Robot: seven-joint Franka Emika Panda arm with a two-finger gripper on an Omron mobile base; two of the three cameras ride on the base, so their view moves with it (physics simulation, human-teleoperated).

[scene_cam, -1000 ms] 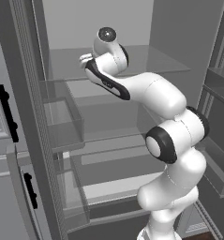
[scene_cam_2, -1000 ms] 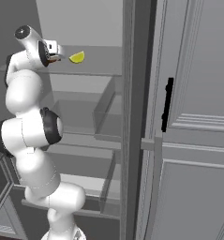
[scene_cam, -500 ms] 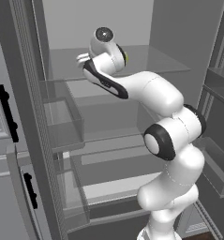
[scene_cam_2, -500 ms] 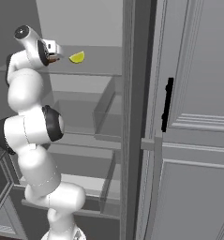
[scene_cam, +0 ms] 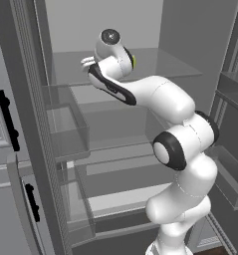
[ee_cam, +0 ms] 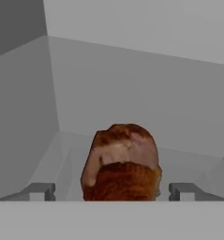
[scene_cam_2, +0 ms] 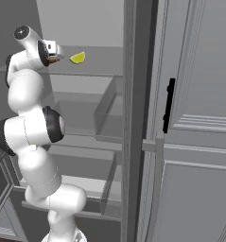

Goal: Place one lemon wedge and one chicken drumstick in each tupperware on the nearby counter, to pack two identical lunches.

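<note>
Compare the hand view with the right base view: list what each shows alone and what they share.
Hand view alone: a browned chicken drumstick between the open end effector fingertips, not yet gripped. Right base view alone: a lemon wedge on the top shelf, the white arm, and the grey door with its black handle. Shared: the grey fridge interior.

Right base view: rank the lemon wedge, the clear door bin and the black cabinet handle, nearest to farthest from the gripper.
1. lemon wedge, on the top shelf just right of the gripper.
2. door bin, lower and further right.
3. black handle, on the panelled door at far right.
</note>
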